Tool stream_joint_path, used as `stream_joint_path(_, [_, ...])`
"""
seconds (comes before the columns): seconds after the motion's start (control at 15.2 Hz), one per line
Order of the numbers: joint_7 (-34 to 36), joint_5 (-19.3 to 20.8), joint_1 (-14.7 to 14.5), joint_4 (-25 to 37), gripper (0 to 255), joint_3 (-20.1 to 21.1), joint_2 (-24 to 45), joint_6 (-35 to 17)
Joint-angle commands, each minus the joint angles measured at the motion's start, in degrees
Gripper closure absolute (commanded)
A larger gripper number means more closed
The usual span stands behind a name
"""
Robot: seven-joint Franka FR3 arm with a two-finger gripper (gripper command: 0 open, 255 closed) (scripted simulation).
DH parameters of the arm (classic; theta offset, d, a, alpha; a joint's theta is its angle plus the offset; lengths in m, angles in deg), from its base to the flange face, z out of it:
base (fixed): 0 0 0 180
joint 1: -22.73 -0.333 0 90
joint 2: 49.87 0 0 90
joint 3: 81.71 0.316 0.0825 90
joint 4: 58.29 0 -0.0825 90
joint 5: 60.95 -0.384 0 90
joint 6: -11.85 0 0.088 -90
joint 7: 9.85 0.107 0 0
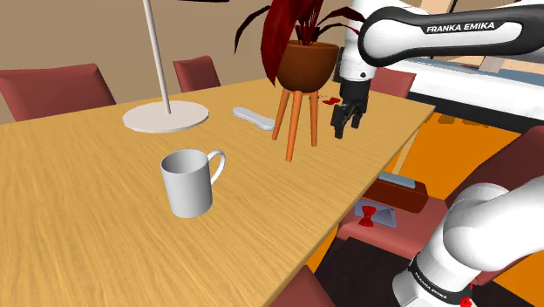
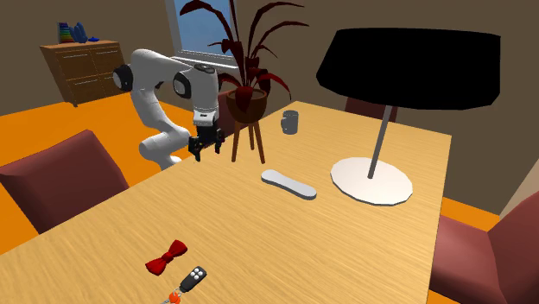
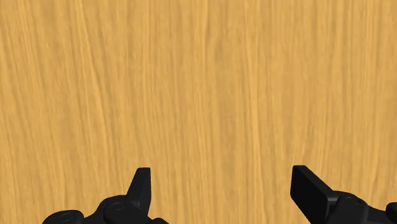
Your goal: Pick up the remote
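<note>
Claw [image 1: 348,123] is spread wide open with nothing in it, hanging over bare wood of the table [image 1: 105,227] just beside the plant stand [image 1: 299,113]. The remote [image 1: 252,116], a flat pale grey slab, lies on the table between that stand and the lamp base [image 1: 165,115], on the other side of the stand from the claw.

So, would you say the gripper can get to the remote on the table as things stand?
Probably yes, with a detour. The open gripper hangs over bare table, and the pale remote lies flat with nothing on it, but the potted plant on its legged stand is between them.
</note>
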Motion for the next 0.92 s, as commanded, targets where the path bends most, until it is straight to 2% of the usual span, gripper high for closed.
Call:
stream_joint_path(0.0, [0.60, -0.44, -0.23, 3.40, 0, 0.52, 4.46, -1.24])
stream_joint_path(0.46, [2.55, -1.20, -0.97, 17.01, 0, 2.20, 19.65, -3.43])
stream_joint_path(0.86, [4.12, -1.04, -1.89, 31.76, 0, 3.32, 32.94, -2.52])
